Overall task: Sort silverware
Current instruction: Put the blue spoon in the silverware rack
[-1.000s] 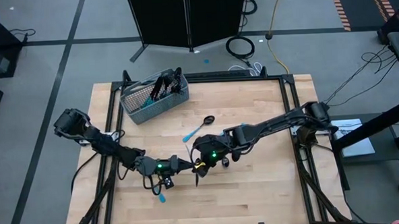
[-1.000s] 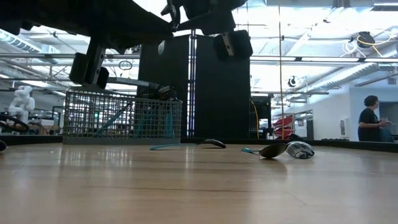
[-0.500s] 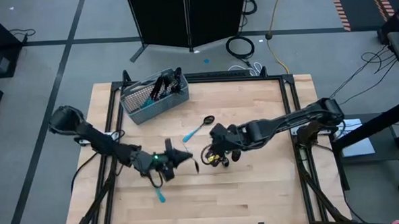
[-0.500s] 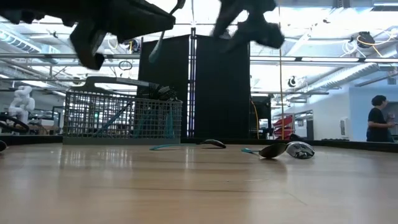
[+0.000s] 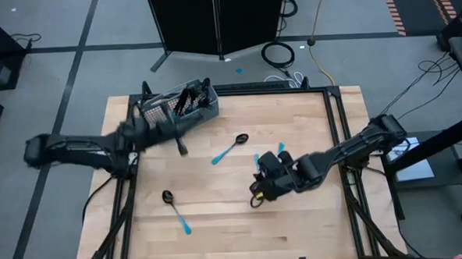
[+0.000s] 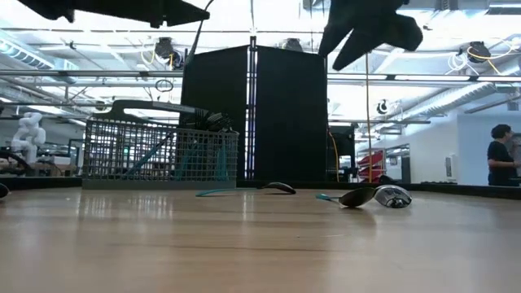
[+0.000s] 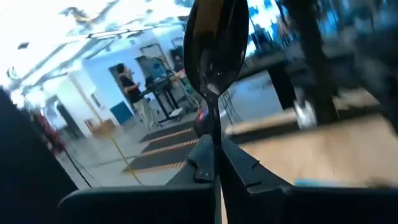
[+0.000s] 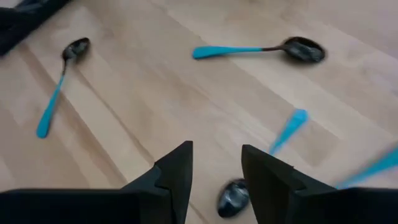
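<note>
My left gripper [image 5: 175, 134] hangs above the table's far left, just in front of the grey wire basket [image 5: 179, 110], shut on a dark spoon [image 7: 214, 37]. My right gripper [image 8: 216, 171] is open, slanting down over the table's middle right and touching nothing. Under it lies a spoon [image 8: 233, 196] on its side, its blue handle [image 8: 289, 127] flat on the wood. Two more blue-handled spoons lie flat, one mid-table [image 5: 232, 149] and one toward the near left [image 5: 176, 210]. The basket [image 6: 159, 150] holds several pieces of silverware, standing up. My left gripper pinches the spoon by its thin dark neck [image 7: 215, 134], just behind the bowl, between its two fingers. The spoon runs along the fingers and its bowl stands out past their tips. The handle is hidden behind the fingers. The spoon is lifted clear of the table.
Black frame rails and posts [image 5: 341, 109] edge the table. Bare wood lies along the near edge. A dark cabinet [image 6: 252, 114] stands beyond the far edge. A person [image 6: 498, 155] stands far off in the room at the right.
My left gripper has risen from the near middle and swung toward the far left and the basket, rolling as it went and carrying the spoon lifted clear. My right gripper has drawn back from that meeting place toward the table's right edge.
</note>
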Robot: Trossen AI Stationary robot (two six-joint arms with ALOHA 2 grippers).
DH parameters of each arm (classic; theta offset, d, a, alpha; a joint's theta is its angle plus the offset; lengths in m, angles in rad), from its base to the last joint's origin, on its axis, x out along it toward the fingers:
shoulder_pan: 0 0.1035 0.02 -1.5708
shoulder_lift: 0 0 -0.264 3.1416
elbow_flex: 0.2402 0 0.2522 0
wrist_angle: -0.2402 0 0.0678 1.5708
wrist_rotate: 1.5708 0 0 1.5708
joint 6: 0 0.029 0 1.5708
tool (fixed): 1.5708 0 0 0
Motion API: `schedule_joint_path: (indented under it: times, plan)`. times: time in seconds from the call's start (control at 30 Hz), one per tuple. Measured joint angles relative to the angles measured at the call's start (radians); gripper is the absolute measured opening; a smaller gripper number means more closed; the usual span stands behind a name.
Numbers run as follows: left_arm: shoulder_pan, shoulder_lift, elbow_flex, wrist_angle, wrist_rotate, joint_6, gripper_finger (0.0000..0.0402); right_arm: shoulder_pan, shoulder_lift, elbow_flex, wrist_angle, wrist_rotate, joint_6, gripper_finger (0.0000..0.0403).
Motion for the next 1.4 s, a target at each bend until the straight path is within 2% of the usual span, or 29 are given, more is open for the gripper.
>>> schedule_joint_path:
  times: [0.13,0.27,0.4,0.5,0.63,0.93,1.1,1.3,1.4]
  plan:
    - [0.277,-0.009,0.009,0.037,0.265,-0.205,0.0000,0.038,0.029,-0.094,0.170,0.077,0.003,0.0130]
    - [0.514,0.128,0.044,0.116,0.508,-0.389,0.0000,0.042,0.067,-0.175,0.332,0.155,-0.013,0.0130]
    - [0.655,0.290,0.059,0.327,0.624,-0.556,0.0000,0.024,0.100,-0.218,0.432,0.185,-0.027,0.0130]
    - [0.710,0.390,0.059,0.516,0.691,-0.652,0.0000,0.007,0.118,-0.221,0.438,0.138,-0.069,0.0130]
    - [0.724,0.503,0.060,0.667,0.700,-0.718,0.0000,-0.003,0.124,-0.221,0.441,0.127,-0.102,0.0130]
    - [0.722,0.691,0.142,0.670,0.657,-0.715,0.0000,-0.009,0.124,-0.221,0.458,0.122,-0.169,0.0130]
    - [0.716,0.722,0.162,0.669,0.624,-0.709,0.0000,-0.008,0.124,-0.221,0.458,0.121,-0.169,0.0130]
    - [0.691,0.721,0.162,0.630,0.493,-0.691,0.0000,0.007,0.124,-0.221,0.461,0.121,-0.169,0.0130]
    - [0.675,0.721,0.163,0.641,0.473,-0.672,0.0001,0.014,0.124,-0.221,0.463,0.121,-0.169,0.0130]
